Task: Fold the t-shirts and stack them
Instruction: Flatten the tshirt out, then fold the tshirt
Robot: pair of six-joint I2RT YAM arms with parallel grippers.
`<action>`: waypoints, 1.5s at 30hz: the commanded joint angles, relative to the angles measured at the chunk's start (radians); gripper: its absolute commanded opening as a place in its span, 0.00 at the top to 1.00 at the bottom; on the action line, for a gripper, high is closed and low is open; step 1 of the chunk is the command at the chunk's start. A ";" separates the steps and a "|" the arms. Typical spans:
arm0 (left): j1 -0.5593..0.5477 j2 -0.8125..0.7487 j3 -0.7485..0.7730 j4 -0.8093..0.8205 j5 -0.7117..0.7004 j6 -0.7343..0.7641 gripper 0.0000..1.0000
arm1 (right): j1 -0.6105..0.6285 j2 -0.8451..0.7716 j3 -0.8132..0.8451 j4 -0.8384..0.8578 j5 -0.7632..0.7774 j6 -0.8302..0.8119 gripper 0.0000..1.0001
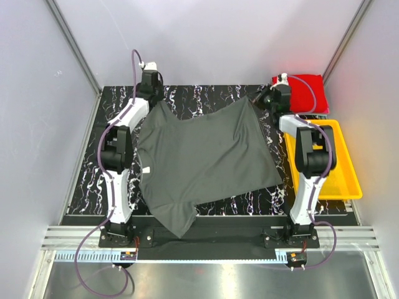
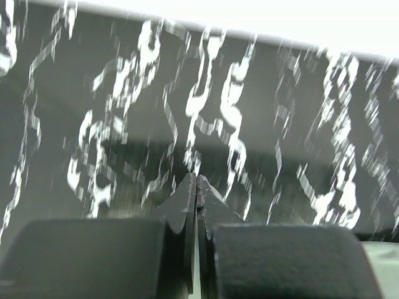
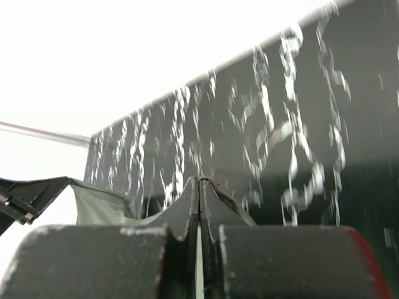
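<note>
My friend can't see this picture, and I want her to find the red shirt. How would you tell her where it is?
Find the black marbled table with a big grey t-shirt spread across it. Past the yellow tray on its right, at the far right corner, lies the red shirt. It is the only bright red thing, folded small while the grey one lies open.

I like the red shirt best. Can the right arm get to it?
Probably yes: the red shirt lies just beside the right claw, nothing between, though that claw is shut on the grey shirt.
</note>
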State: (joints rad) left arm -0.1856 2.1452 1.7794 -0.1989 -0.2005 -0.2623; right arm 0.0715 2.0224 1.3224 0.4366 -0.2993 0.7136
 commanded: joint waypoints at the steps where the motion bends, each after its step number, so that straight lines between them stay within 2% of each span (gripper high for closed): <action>1: 0.038 0.077 0.193 0.070 0.095 -0.015 1.00 | -0.019 0.122 0.161 0.057 -0.054 -0.008 1.00; 4: 0.048 0.120 0.256 0.052 0.104 -0.025 1.00 | -0.030 0.223 0.326 0.004 -0.061 -0.042 1.00; 8: 0.048 0.104 0.227 0.070 0.082 -0.035 1.00 | -0.055 0.314 0.452 -0.024 -0.075 -0.060 1.00; 11: 0.048 0.079 0.178 0.099 0.055 -0.034 1.00 | -0.062 0.409 0.647 -0.213 -0.032 -0.110 1.00; 12: 0.048 0.082 0.173 0.104 0.052 -0.025 1.00 | -0.064 0.435 0.700 -0.330 0.003 -0.117 1.00; 13: 0.048 0.090 0.173 0.102 0.047 -0.020 1.00 | -0.065 0.481 0.774 -0.363 0.009 -0.123 1.00; 16: 0.048 0.105 0.180 0.084 0.047 -0.012 1.00 | -0.065 0.527 0.820 -0.375 0.006 -0.126 1.00; 24: 0.048 0.053 0.160 0.061 0.009 -0.034 1.00 | -0.065 0.558 0.813 -0.264 -0.041 -0.167 1.00; 29: 0.046 0.001 0.141 0.036 -0.034 -0.017 1.00 | -0.065 0.512 0.710 -0.098 -0.087 -0.198 1.00; 35: 0.044 -0.087 0.072 0.036 -0.065 0.017 1.00 | -0.096 0.431 0.572 0.022 -0.100 -0.259 1.00; 37: 0.038 -0.122 0.051 0.024 -0.073 0.017 1.00 | -0.104 0.417 0.534 0.034 -0.093 -0.279 1.00; 41: 0.031 -0.165 0.034 -0.072 -0.108 -0.026 1.00 | -0.125 0.418 0.544 -0.045 -0.104 -0.293 1.00; 45: 0.028 -0.192 0.002 -0.126 -0.106 -0.051 1.00 | -0.130 0.389 0.480 0.028 -0.129 -0.305 1.00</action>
State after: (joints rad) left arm -0.1539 2.0106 1.8107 -0.2829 -0.2653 -0.2882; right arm -0.0517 2.5141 1.8301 0.3748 -0.3939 0.4488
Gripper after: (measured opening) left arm 0.007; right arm 0.011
